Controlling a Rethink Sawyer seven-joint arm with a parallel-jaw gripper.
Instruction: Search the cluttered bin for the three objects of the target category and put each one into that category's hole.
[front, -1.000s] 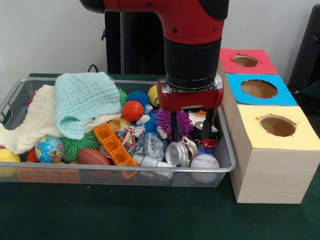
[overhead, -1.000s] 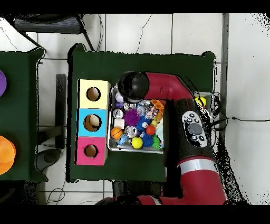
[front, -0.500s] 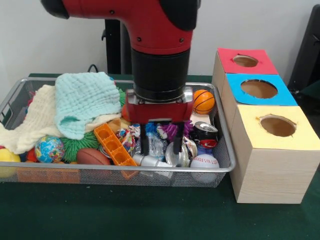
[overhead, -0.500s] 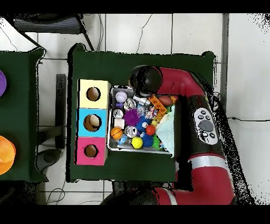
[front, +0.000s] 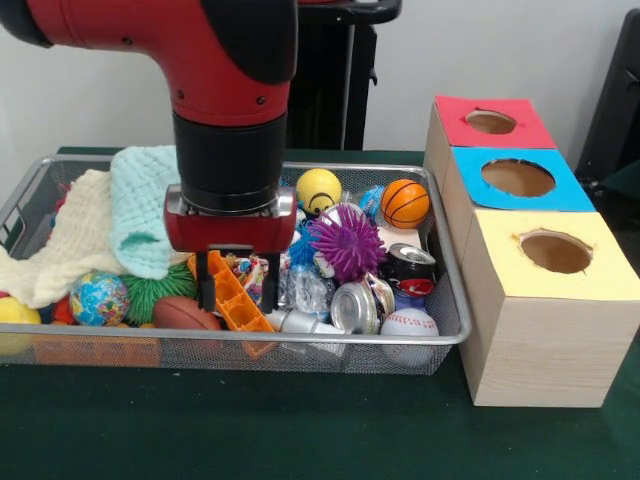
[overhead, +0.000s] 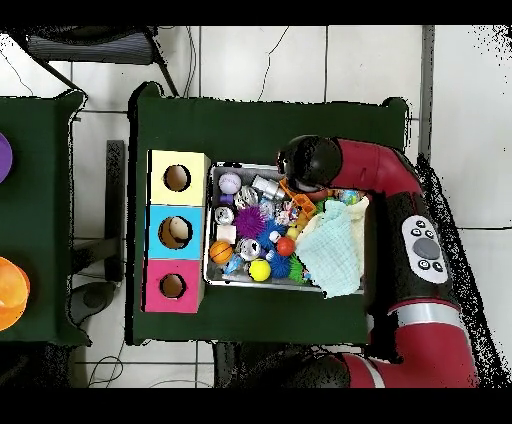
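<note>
Now over orange block (front: 232, 294): end effector (front: 237, 292)

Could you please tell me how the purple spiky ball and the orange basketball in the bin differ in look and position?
The purple spiky ball is covered in soft spikes, while the orange basketball is smooth with dark seam lines. The purple spiky ball looks larger than the orange basketball. In the front view the purple spiky ball sits mid-bin, beside the yellow smiley ball; the orange basketball lies nearer the boxes. Both are round and rest atop the clutter, untouched.

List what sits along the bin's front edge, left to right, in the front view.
Globe ball → brown football → orange block → silver can → baseball.
</note>
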